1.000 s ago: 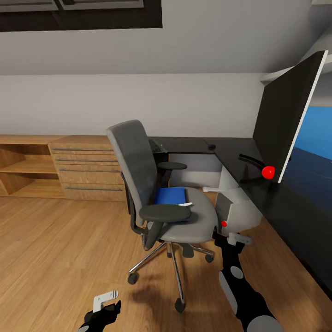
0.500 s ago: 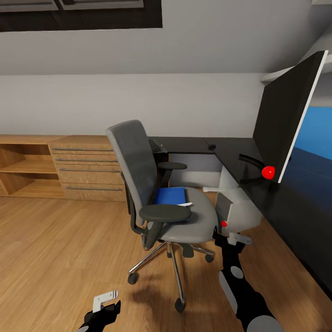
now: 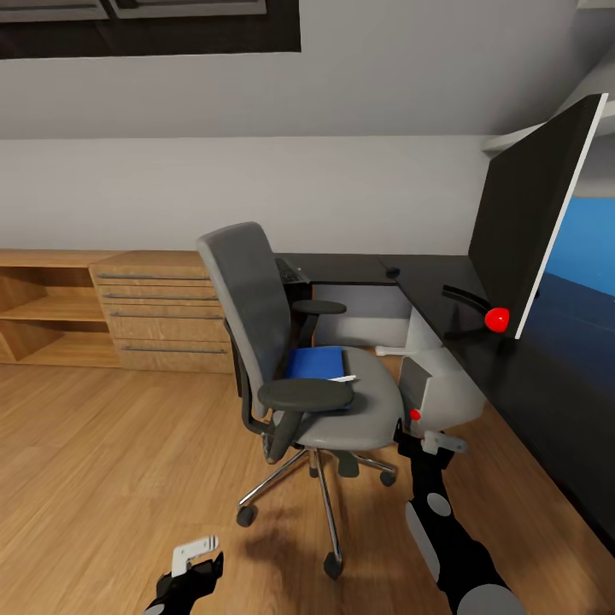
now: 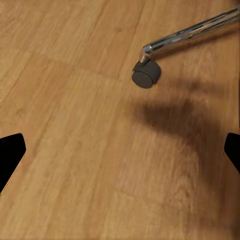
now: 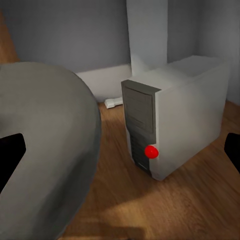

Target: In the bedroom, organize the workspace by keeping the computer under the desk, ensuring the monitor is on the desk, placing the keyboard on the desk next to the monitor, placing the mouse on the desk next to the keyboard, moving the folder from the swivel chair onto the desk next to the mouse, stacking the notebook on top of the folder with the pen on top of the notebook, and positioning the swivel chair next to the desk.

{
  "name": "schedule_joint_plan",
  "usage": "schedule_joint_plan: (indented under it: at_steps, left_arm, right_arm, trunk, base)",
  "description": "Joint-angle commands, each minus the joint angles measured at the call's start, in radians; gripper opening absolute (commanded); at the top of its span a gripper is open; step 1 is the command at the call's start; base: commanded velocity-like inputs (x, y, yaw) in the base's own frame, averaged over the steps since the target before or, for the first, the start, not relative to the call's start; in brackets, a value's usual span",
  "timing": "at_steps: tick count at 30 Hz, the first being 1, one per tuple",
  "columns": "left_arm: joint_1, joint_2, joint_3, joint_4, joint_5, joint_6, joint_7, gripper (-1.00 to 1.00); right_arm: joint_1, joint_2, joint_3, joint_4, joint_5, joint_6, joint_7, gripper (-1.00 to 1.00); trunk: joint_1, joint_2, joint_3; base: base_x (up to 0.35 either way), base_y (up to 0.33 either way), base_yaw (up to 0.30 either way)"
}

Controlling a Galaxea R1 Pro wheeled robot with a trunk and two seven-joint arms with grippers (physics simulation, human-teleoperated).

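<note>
The chair [image 3: 299, 342] stood on the wood floor [image 3: 111, 444] just beside the desk [image 3: 512, 359], with the blue folder [image 3: 314, 363] lying flat on its seat and a thin pale strip, perhaps the pen, at the folder's edge. The monitor [image 3: 530, 213] stood on the desk, the keyboard [image 3: 289, 272] lay partly hidden behind the chair back, and the computer [image 5: 170, 120] sat on the floor at the desk's edge. The left gripper [image 4: 120, 150] hung over bare floor near a castor [image 4: 146, 75] with its fingers apart, and the right gripper [image 5: 120, 150], fingers also apart, faced the computer beside the seat
</note>
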Motion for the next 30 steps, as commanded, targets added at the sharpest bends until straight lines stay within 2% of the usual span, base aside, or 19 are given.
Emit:
schedule_joint_plan:
  at_steps: [1, 6, 14, 18, 30]
  left_arm:
    - [0.000, -0.001, 0.001, -0.002, 0.007, -0.007, 0.002, 1.00]
    - [0.000, -0.002, 0.001, 0.027, 0.007, -0.089, 0.004, 1.00]
    - [0.000, 0.001, 0.002, 0.130, 0.005, -0.219, 0.003, 1.00]
    - [0.000, 0.001, 0.002, 0.147, 0.004, -0.248, 0.004, 1.00]
    - [0.000, 0.002, 0.002, 0.153, 0.005, -0.255, 0.002, 1.00]
  right_arm:
    - [-0.001, 0.001, -0.001, 0.000, -0.006, -0.005, 0.001, 1.00]
    - [-0.001, 0.001, -0.001, 0.001, -0.006, -0.005, 0.002, 1.00]
    - [-0.001, 0.001, -0.001, 0.002, -0.006, -0.005, 0.003, 1.00]
    - [-0.001, 0.001, -0.001, 0.001, -0.006, -0.005, 0.002, 1.00]
    - [-0.001, 0.001, -0.001, 0.000, -0.006, -0.006, 0.001, 1.00]
  trunk:
    - [0.000, 0.000, -0.001]
    - [0.000, 0.000, -0.001]
    - [0.000, 0.000, -0.001]
    - [0.000, 0.000, -0.001]
    - [0.000, 0.000, -0.001]
  base:
    - [0.000, 0.000, 0.000]
    - [0.000, 0.000, 0.000]
    - [0.000, 0.000, 0.000]
    - [0.000, 0.000, 0.000]
    - [0.000, 0.000, 0.000]
